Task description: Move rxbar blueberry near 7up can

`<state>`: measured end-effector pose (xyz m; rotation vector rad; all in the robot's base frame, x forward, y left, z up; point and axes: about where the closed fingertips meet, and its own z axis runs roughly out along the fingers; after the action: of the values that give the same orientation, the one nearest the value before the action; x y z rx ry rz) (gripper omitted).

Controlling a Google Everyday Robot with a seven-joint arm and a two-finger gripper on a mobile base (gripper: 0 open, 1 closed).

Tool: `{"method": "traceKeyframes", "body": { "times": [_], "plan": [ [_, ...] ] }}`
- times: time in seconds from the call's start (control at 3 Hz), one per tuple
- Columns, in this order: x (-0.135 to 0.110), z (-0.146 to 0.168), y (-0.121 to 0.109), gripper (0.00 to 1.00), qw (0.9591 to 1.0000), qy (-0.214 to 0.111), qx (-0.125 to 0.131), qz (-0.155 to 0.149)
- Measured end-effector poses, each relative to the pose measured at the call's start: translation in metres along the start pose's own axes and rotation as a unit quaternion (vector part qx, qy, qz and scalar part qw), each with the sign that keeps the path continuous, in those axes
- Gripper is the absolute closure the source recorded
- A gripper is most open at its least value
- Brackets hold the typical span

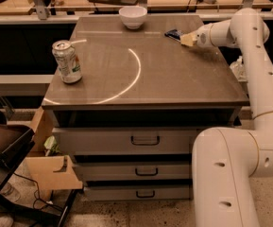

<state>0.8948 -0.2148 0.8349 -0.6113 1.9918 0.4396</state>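
The rxbar blueberry point(173, 33), a small flat dark blue wrapper, lies at the back right of the table top point(174, 74). My gripper point(188, 39) reaches in from the right and its tan tip is at the bar's right end, touching or overlapping it. The bar's right part is hidden behind the gripper. The 7up can point(67, 61) stands upright near the table's left edge, far from the bar and the gripper.
A white bowl point(132, 16) stands at the back middle of the table. My white arm point(254, 65) runs down the table's right side. Drawers point(145, 140) are below the top. A brown chair point(4, 141) and cardboard point(51, 171) sit at lower left.
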Motion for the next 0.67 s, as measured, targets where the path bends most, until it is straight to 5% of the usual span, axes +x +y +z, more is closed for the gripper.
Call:
{"method": "traceKeyframes", "body": {
  "times": [0.33, 0.67],
  "plan": [
    [0.000, 0.000, 0.000, 1.00, 1.0000, 0.000, 0.000, 0.000],
    [-0.035, -0.045, 0.011, 1.00, 0.9998, -0.012, -0.005, -0.016]
  ]
}}
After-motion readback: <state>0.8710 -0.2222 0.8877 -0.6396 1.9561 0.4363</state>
